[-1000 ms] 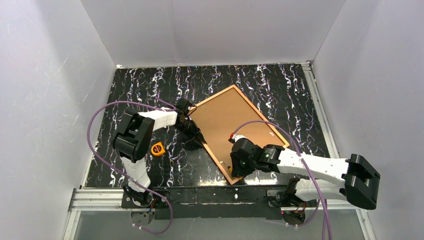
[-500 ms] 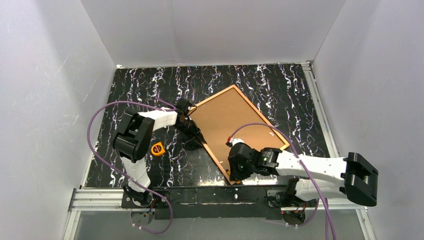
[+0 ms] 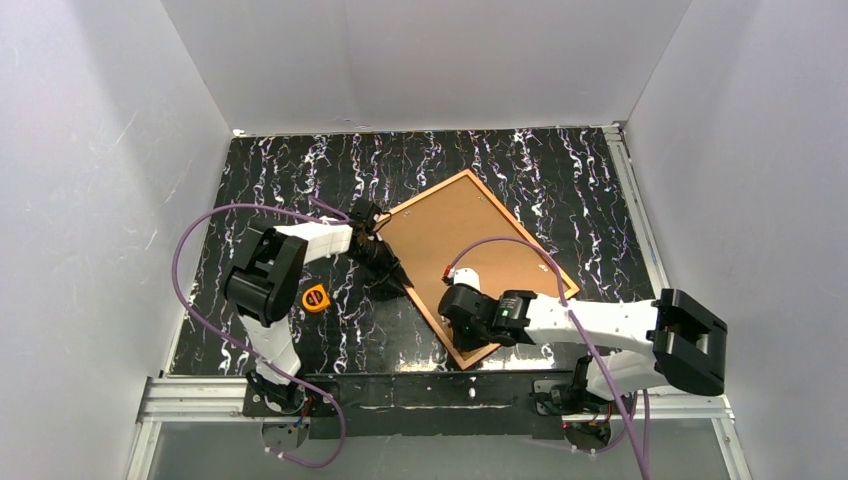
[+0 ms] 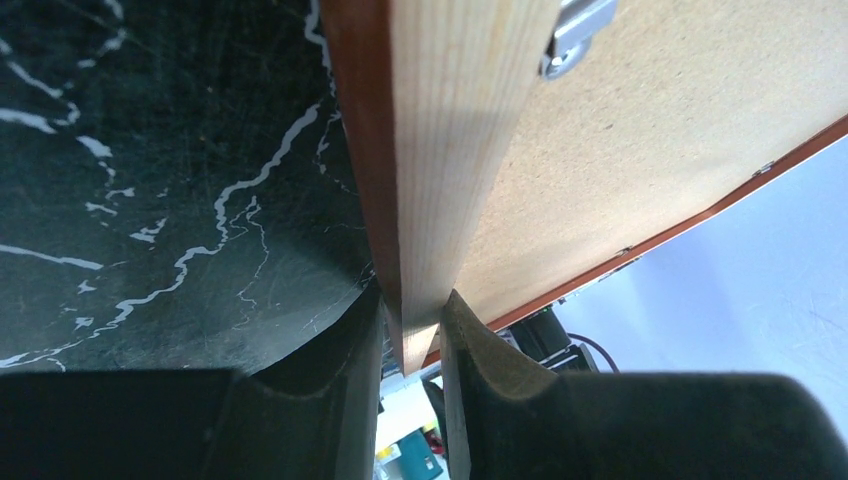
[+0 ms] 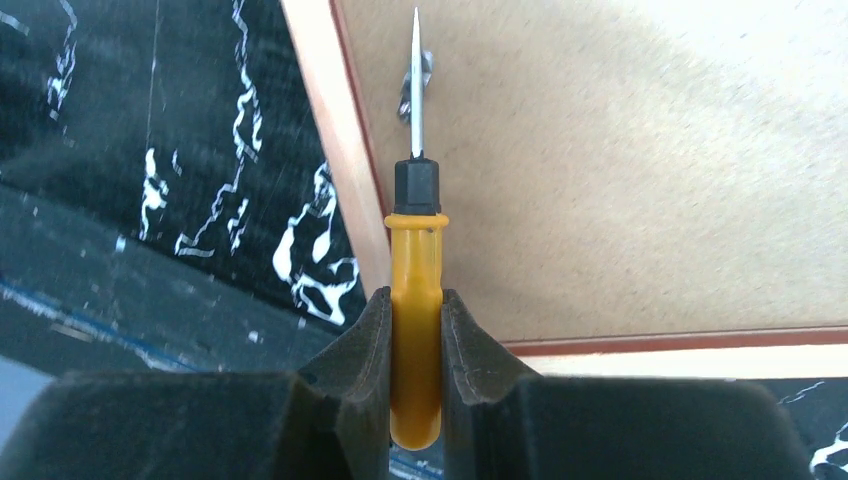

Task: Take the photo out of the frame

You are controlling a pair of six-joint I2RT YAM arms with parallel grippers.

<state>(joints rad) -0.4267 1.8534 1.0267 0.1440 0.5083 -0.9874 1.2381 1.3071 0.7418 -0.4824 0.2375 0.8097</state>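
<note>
Frame [image 3: 428, 194] lies face down on the black marbled table [image 3: 300, 180], turned at an angle, roughly mid-table. The photo [image 3: 460, 230] sits inside it w/ only its plain brown board back showing. No print or writing visible on that back.

Your left tool [image 4: 412, 310] is clamped on the frame's left wooden rail, one finger on the outer red-brown side, the other on the inner side next to the board. A metal clip [image 4: 575, 35] sits on the board just beside that rail.

Your right tool [image 5: 415, 300] is closed on a yellow-handled screwdriver [image 5: 415, 260] over the frame's near corner. The thin shaft points at a small metal clip [image 5: 405, 90] on the board right by the inner rail edge. Can't tell if the tip touches it.

An orange tape measure [image 3: 315, 298] is on the table near the left arm. It has a dark label, too small to read.
</note>
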